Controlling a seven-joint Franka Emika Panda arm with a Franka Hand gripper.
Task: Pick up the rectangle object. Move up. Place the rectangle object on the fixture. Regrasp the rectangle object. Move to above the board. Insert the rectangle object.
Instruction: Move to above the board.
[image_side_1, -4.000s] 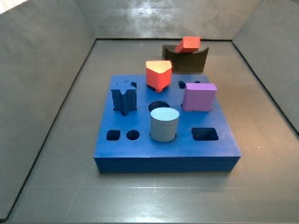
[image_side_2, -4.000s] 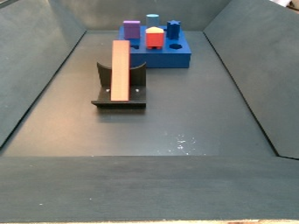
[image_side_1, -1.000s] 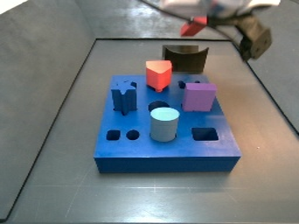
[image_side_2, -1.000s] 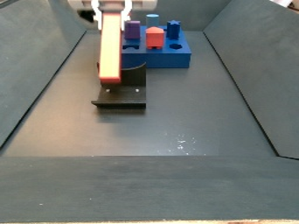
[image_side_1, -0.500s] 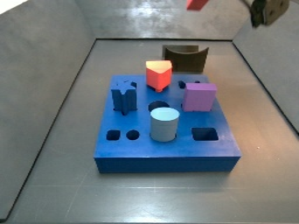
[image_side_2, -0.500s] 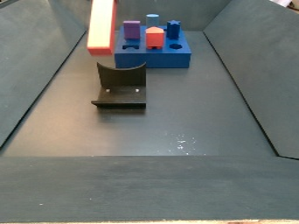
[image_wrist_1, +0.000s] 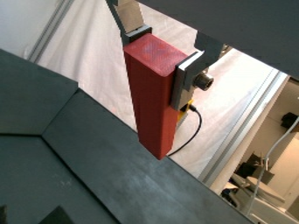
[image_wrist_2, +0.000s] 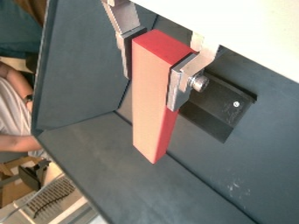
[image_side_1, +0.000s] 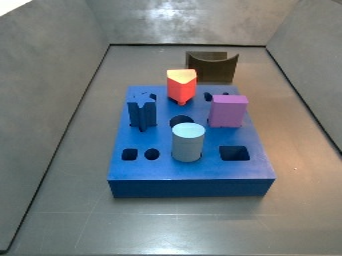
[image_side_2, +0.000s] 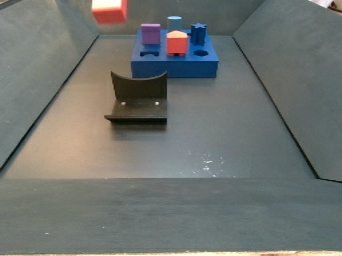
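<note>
Red-orange rectangle object (image_wrist_2: 156, 96) clamped in my gripper (image_wrist_2: 159, 54), high above fixture (image_side_2: 139, 98); loose pinch risks tilt, jamming at board (image_side_1: 191, 150) hole.

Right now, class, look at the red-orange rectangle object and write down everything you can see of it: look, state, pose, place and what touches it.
The rectangle object is a long, slim red-orange bar with flat, plain, smooth faces and square edges. The gripper is shut on it near one end, a silver finger pressed against each side, the rest jutting free beyond the fingers. In a side view only its lower end shows at the frame's top edge, high above the floor, clear of the fixture and touching nothing else.
</note>
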